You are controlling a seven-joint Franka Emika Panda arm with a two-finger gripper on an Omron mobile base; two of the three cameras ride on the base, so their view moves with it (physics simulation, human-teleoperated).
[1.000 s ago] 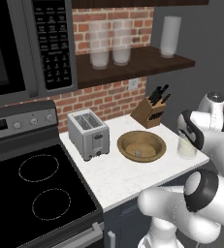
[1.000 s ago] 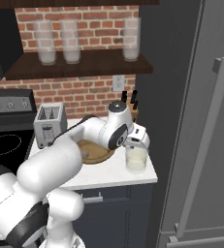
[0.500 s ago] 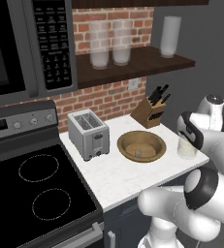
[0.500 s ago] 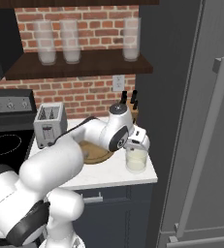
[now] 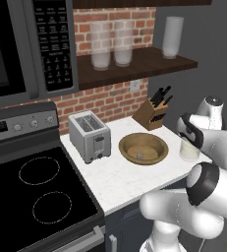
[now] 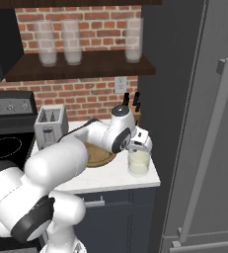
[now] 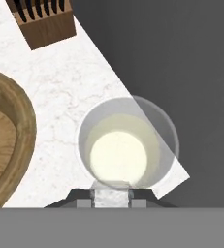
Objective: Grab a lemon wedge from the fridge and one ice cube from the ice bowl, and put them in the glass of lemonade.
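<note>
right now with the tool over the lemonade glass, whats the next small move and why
Probably open the tool and let the ice cube drop. In the hand view a pale cube sits pinched between the fingertips, right at the near rim of the glass of lemonade, with the liquid just beyond. A slight nudge toward the glass's centre first may help, since the cube looks close to the rim.

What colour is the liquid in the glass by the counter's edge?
Pale yellowish-white, in the glass of lemonade; clearest in the hand view.
</note>
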